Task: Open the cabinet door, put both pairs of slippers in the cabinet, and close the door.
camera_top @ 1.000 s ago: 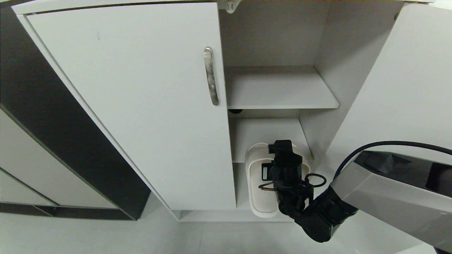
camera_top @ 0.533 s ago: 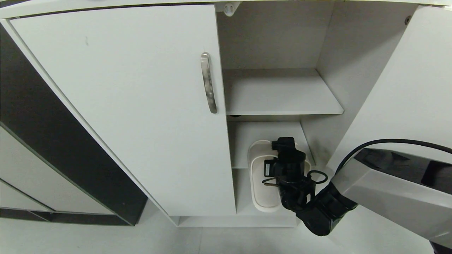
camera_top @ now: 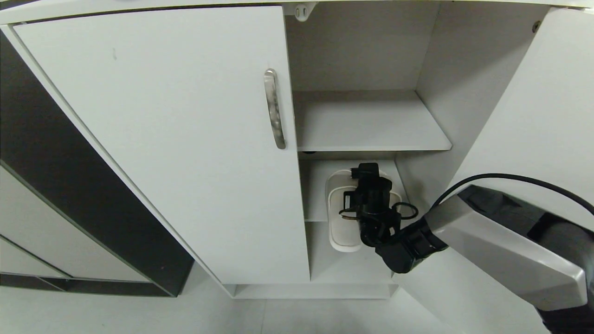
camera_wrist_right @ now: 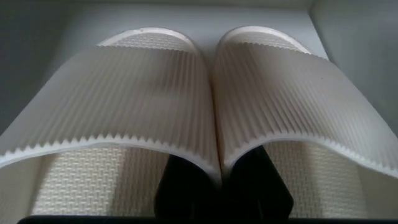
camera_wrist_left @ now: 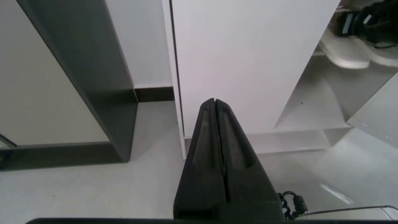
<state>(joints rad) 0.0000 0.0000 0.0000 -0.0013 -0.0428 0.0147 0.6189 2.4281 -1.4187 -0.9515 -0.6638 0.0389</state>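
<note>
1. Head view: The pair of slippers point(camera_top: 341, 232) is seen in the lower compartment of the cabinet point(camera_top: 362, 46), under the shelf point(camera_top: 366, 120), and is carried by the right gripper point(camera_top: 369, 195). The right door point(camera_top: 533, 116) stands open. The pair is best set well inside and to one side, so room is left for the second pair.
2. Left wrist view: The left gripper point(camera_wrist_left: 215, 124), fingers pressed together and empty, is held over the floor point(camera_wrist_left: 124, 180) before the closed left door point(camera_wrist_left: 249, 56). It is best held clear of the opening.
3. Right wrist view: The slippers' inner strap edges are pinched between the right gripper's black fingers point(camera_wrist_right: 183, 190). Release is best made only once both soles are judged flat. A straight withdrawal is then advised, lest the straps be dragged out.
</note>
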